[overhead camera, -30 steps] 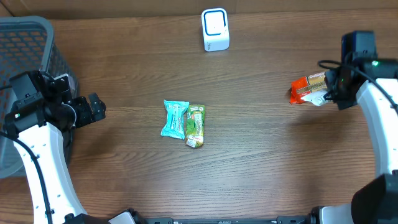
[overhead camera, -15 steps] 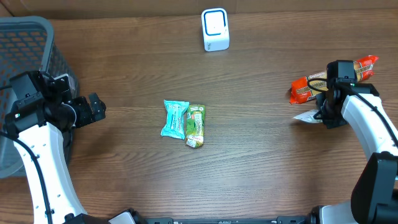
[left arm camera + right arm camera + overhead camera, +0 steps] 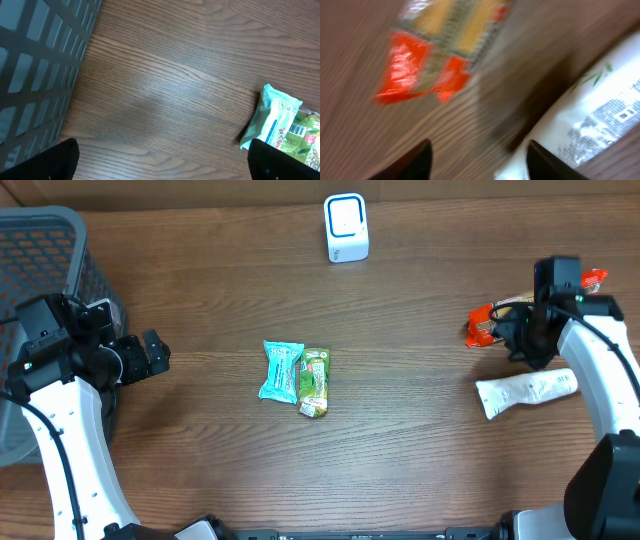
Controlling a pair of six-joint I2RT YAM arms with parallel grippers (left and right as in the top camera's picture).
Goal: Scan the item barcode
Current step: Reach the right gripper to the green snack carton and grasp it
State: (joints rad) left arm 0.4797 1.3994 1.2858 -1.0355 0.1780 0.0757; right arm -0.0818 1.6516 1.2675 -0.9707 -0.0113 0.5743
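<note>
At the right side of the bench, the right gripper hangs with its jaws apart and nothing between them. It sits low over an orange snack packet, which the arm partly hides from above. A white packet lies flat just beside it, on the robot's side, its dark print too blurred to read. The white barcode scanner stands at the far edge, well apart. A teal packet and a green packet lie side by side, touching, mid-bench. The left gripper holds its jaws wide apart and empty, near a dark mesh basket.
</note>
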